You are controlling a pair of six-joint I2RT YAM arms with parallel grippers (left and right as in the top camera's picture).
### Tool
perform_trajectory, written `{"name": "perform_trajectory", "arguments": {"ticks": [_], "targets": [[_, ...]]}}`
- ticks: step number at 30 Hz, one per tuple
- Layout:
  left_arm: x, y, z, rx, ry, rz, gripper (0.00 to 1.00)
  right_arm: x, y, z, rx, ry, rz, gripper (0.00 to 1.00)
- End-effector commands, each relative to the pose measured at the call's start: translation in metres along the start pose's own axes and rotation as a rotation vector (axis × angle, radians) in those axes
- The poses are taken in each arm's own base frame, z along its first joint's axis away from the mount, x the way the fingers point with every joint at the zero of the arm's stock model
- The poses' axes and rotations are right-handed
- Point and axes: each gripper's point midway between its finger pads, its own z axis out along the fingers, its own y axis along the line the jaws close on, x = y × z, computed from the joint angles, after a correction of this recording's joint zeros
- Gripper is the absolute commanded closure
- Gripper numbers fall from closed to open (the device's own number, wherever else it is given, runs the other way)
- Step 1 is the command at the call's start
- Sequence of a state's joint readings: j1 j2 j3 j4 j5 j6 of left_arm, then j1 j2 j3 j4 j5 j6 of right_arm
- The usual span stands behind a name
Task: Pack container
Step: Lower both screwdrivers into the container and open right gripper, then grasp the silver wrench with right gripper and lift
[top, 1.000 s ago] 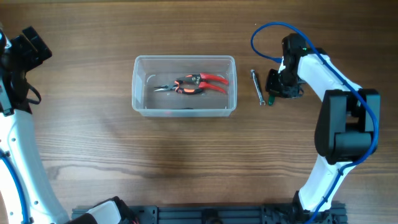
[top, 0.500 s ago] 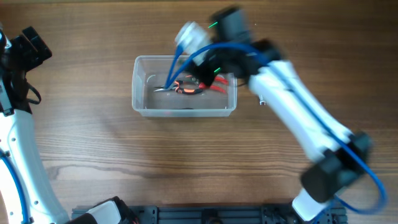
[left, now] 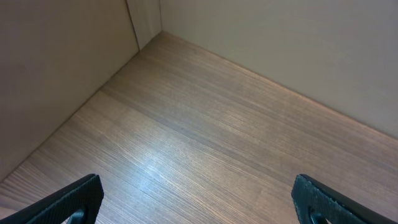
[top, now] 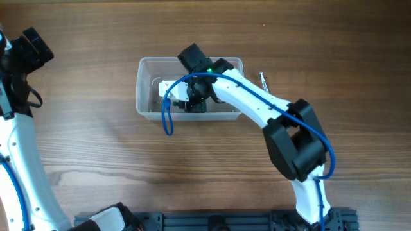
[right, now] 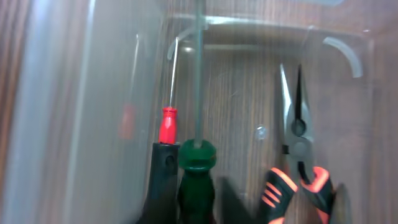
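Observation:
The container (top: 146,90) is a clear plastic tub at the table's middle, also seen from inside in the right wrist view (right: 81,93). My right gripper (top: 196,101) reaches down into it. It is shut on a green-handled screwdriver (right: 198,155) whose shaft points along the tub floor. Needle-nose pliers with orange and black handles (right: 297,149) lie in the tub beside it. A thin tool with a red collar (right: 168,121) shows next to the left finger. In the overhead view the arm hides the pliers. My left gripper (left: 199,208) is open and empty over bare table at the far left (top: 29,48).
A thin grey metal tool (top: 262,79) lies on the table just right of the container. The right arm (top: 270,109) stretches across the container's right half. A black rail (top: 212,221) runs along the front edge.
The right arm swung left from beside the grey tool to over the container, and its gripper now sits inside it with the green screwdriver. The left arm has not moved.

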State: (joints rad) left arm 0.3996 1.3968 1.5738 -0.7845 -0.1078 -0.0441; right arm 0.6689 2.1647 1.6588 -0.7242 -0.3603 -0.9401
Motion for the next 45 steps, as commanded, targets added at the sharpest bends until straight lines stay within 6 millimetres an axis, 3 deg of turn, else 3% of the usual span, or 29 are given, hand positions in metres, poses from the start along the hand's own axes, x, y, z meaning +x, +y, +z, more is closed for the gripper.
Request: {"name": "perform_trajectory", "arguments": {"ticks": [1,3,5,7,8,9,10,12,14,16,18,19,22,24,28,33,37,42,45], "targets": [[-0.001,0.002,0.001,-0.009,-0.002,-0.016,0.0,0.004,-0.039,-0.022,0.195,0.09,0.099,0.41],[-0.001,0.002,0.001,-0.009,-0.002,-0.016,0.0,0.012,-0.078,-0.072,0.445,0.215,0.141,0.35],[-0.001,0.002,0.001,-0.009,-0.002,-0.016,0.0,0.004,-0.114,-0.16,0.75,0.274,0.196,0.29],[-0.001,0.002,0.001,-0.009,-0.002,-0.016,0.0,-0.007,-0.125,-0.236,0.927,0.152,0.358,0.2],[-0.001,0.002,0.001,-0.009,-0.002,-0.016,0.0,-0.004,-0.126,-0.262,0.969,0.082,0.459,0.19],[-0.001,0.002,0.001,-0.009,-0.002,-0.016,0.0,0.008,-0.126,-0.284,0.997,0.016,0.59,0.19],[-0.001,0.002,0.001,-0.009,-0.002,-0.016,0.0,0.036,-0.125,-0.302,0.985,-0.048,0.785,0.19],[-0.001,0.002,0.001,-0.009,-0.002,-0.016,0.0,0.095,-0.117,-0.301,0.864,-0.09,1.095,0.19],[-0.001,0.002,0.001,-0.009,-0.002,-0.016,0.0,0.153,-0.107,-0.276,0.692,-0.116,1.384,0.19],[-0.001,0.002,0.001,-0.009,-0.002,-0.016,0.0,0.212,-0.092,-0.235,0.537,-0.099,1.648,0.2],[-0.001,0.002,0.001,-0.009,-0.002,-0.016,0.0,0.256,-0.072,-0.191,0.423,-0.017,1.831,0.28],[-0.001,0.002,0.001,-0.009,-0.002,-0.015,0.0,0.266,-0.062,-0.168,0.344,0.017,1.879,0.36],[-0.001,0.002,0.001,-0.009,-0.002,-0.016,0.0,0.278,-0.048,-0.125,0.244,0.117,1.849,0.37],[-0.001,0.002,0.001,-0.009,-0.002,-0.016,0.0,0.272,-0.044,-0.106,0.2,0.16,1.714,0.28],[-0.001,0.002,0.001,-0.009,-0.002,-0.016,0.0,0.27,-0.059,-0.095,0.284,0.192,1.562,0.19],[-0.001,0.002,0.001,-0.009,-0.002,-0.016,0.0,0.272,-0.061,-0.096,0.293,0.192,1.559,0.18],[-0.001,0.002,0.001,-0.009,-0.002,-0.016,0.0,0.278,-0.065,-0.106,0.34,0.239,1.515,0.31],[-0.001,0.002,0.001,-0.009,-0.002,-0.015,0.0,0.25,-0.085,-0.139,0.36,0.136,1.429,0.32],[-0.001,0.002,0.001,-0.009,-0.002,-0.016,0.0,0.225,-0.093,-0.159,0.356,0.035,1.347,0.23]]}}
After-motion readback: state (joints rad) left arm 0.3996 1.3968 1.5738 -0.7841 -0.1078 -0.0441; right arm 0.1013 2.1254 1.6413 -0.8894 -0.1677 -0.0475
